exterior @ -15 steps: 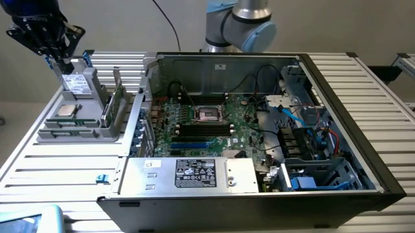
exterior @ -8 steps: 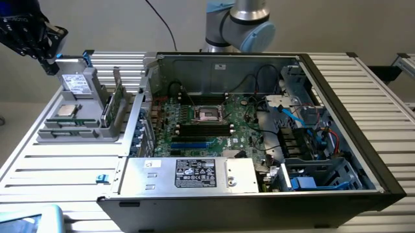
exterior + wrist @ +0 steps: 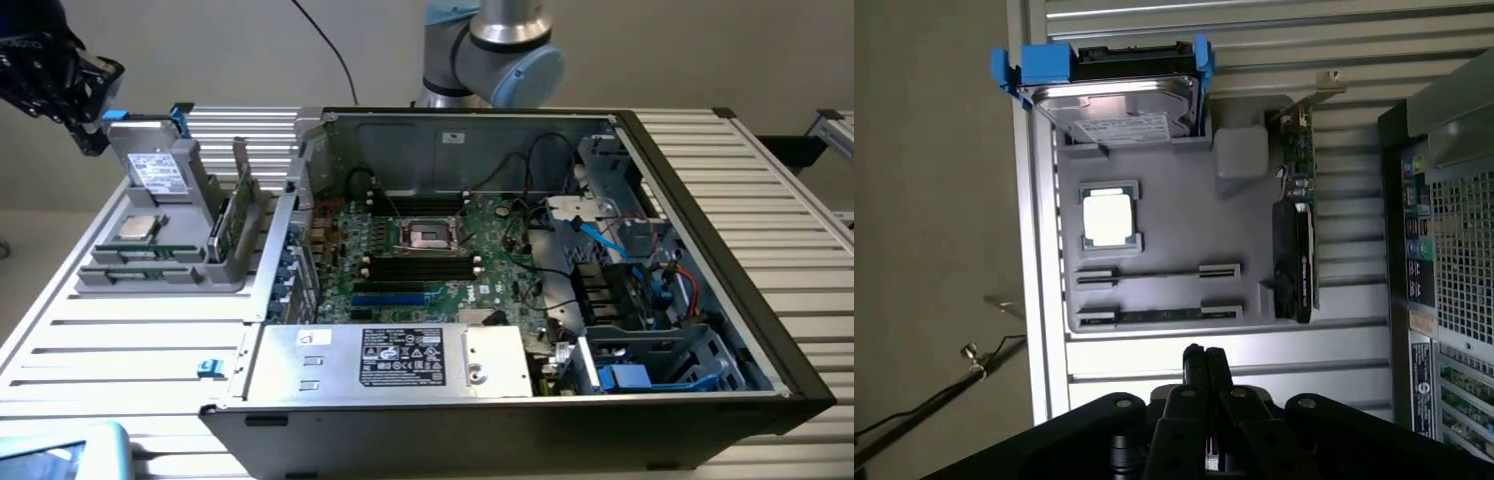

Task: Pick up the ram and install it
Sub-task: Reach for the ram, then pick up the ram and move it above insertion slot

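1. From where I stand, the claw (image 3: 1204, 362) hangs in the upper left of the exterior view. It is up by the drive end of the grey holder tray (image 3: 1164, 200). Its two fingers are pressed tight together with nothing between them.
2. The ram (image 3: 1159, 316) sits on edge in the tray slot farthest from the drive. That puts it at the left of the exterior view, well apart from the claw and untouched.
3. The silver processor chip (image 3: 1107, 217) lies flat in its square pocket, between the slots and the drive.
4. The grey drive (image 3: 1119, 105) with blue clips stands at the far end of the tray.
5. A green expansion card (image 3: 1299, 215) stands on edge along the tray side nearest the computer.
6. The open computer case (image 3: 721, 230) fills the middle of the exterior view, resting on a slatted metal table (image 3: 120, 340). Its motherboard (image 3: 441, 285) lies exposed.
7. On that board, black memory slots (image 3: 420, 265) run just below the processor socket (image 3: 430, 235).
8. The power supply (image 3: 400, 360) sits at lower centre, and the arm's base (image 3: 487, 50) rises at top centre.
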Robot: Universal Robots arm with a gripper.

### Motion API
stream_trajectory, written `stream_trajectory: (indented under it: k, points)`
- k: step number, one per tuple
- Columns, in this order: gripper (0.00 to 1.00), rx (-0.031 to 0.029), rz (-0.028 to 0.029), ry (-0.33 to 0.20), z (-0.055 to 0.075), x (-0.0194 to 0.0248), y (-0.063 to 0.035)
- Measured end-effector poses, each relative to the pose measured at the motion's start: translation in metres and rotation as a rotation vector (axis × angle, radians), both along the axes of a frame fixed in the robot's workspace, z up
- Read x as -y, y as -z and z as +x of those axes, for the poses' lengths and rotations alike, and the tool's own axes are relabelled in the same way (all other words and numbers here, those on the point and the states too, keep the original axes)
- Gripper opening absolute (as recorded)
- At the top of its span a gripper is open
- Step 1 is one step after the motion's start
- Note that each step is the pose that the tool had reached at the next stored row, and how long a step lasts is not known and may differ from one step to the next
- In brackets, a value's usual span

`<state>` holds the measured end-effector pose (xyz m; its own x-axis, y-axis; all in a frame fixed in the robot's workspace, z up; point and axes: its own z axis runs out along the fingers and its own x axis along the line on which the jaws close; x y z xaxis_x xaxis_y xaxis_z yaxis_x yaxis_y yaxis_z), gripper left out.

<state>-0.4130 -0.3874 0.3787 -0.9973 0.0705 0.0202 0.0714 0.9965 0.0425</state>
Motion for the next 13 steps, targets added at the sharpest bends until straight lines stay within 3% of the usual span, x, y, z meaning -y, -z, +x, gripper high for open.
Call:
stream_trajectory:
  k: [3, 6, 13]
  points:
    - [0.11, 0.0000, -0.0024, 0.000, -0.0058, -0.0062, 0.0021]
    - [0.11, 0.0000, -0.0032, 0.000, -0.0097, -0.0091, 0.0038]
    - [0.11, -0.0009, -0.0032, 0.000, -0.0101, -0.0094, 0.0042]
